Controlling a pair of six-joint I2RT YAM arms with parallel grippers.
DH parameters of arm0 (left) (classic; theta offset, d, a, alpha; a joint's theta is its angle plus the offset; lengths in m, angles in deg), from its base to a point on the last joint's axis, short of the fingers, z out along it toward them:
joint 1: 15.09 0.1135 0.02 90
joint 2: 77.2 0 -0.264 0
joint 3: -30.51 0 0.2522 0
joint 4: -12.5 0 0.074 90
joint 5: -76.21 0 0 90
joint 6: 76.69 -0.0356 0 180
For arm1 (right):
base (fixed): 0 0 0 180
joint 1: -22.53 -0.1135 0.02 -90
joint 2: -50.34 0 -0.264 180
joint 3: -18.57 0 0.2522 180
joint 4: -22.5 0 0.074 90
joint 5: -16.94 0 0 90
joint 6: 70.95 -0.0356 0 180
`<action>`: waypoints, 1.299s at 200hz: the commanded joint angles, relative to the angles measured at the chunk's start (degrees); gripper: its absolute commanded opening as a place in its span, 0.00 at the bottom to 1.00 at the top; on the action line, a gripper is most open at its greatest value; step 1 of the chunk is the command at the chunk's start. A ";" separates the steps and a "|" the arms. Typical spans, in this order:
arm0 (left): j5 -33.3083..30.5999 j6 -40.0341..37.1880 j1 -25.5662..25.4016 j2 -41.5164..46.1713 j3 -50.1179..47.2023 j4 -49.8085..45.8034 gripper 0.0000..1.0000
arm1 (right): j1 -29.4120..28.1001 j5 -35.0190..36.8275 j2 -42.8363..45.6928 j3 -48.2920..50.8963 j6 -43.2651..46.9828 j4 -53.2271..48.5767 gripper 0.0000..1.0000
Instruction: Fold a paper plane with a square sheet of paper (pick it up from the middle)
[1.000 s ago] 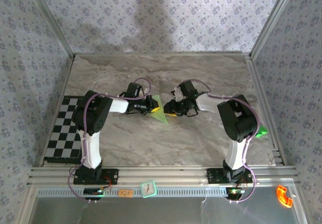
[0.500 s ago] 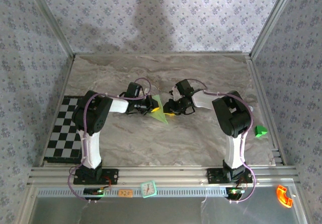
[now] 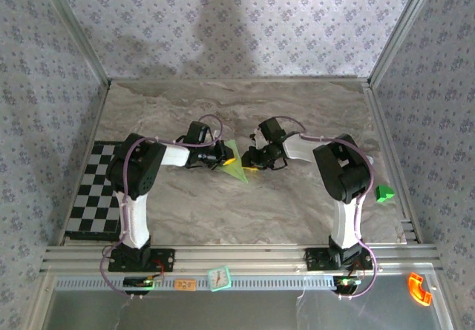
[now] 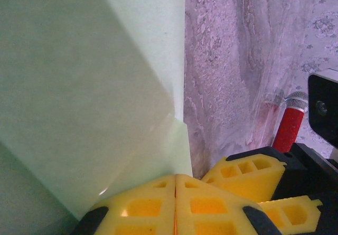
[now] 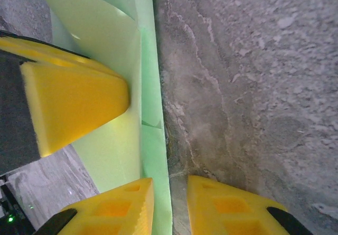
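Note:
The sheet of paper, pale green and creased into a triangle, stands on edge at the middle of the marble table. My left gripper is at its left side. In the left wrist view its yellow jaws are pressed together with the paper rising out of them. My right gripper is at the paper's right. Its fingertips straddle the paper's lower edge, and a gap shows between the paper and the right-hand finger. One left-gripper finger lies against the paper's face.
A small bright green block lies at the table's right edge beside the right arm. A checkerboard mat covers the near left. Patterned walls enclose the table. An orange piece and a small square clock sit on the front rail.
The right gripper's jaws have narrowed around the paper's edge and its elbow has swung left, uncovering the green block. The left gripper and paper have not moved.

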 commanded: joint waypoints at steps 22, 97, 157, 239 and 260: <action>1.41 -1.22 0.16 -0.09 1.26 -0.99 0.09 | -0.85 6.22 5.43 1.54 1.29 -2.11 0.31; 1.59 -1.24 0.17 -0.01 1.19 -0.99 0.09 | -1.55 0.59 0.32 -2.86 1.47 -3.60 0.34; 1.63 -1.15 0.24 0.10 1.34 -0.99 0.09 | -1.61 0.79 -1.28 -2.20 0.51 -4.51 0.27; 1.00 -0.71 0.18 3.31 2.34 -1.62 0.10 | -2.93 4.56 -2.41 0.90 -0.14 -4.79 0.22; 0.30 -0.69 0.22 4.14 2.24 -2.06 0.10 | -3.29 5.70 -2.35 1.30 0.24 -5.20 0.22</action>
